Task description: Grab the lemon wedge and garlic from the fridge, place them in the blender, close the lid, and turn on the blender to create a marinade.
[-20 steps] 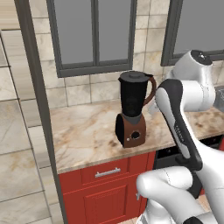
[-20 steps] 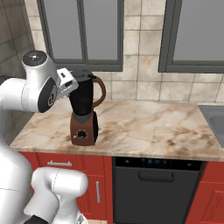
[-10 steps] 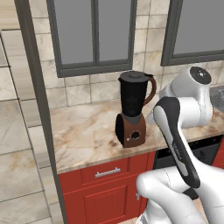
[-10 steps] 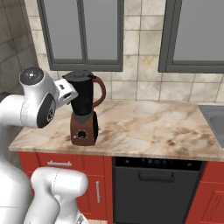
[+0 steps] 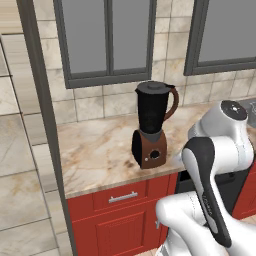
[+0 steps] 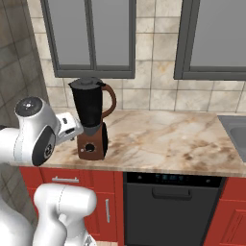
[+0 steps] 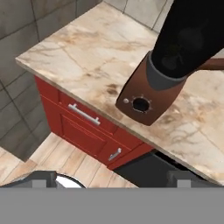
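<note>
The blender (image 5: 152, 127) stands on the worktop (image 5: 100, 150), near its front edge, with the lid (image 5: 152, 87) on top of the jar. Windows (image 5: 107, 40) sit behind it, a drawer (image 5: 117, 196) below, and a dishwasher (image 6: 168, 206) under the worktop to its right.

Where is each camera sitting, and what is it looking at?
Left base view: behind the arm on its left, looking forward and down at the blender on the marble counter; the white arm rises at lower right.
Right base view: behind on the right, same blender, plus a black dishwasher; arm at lower left.
Hand view: on the hand, looking down at the blender's dial and a red drawer; the gripper is open.
All three share the blender and counter.
</note>
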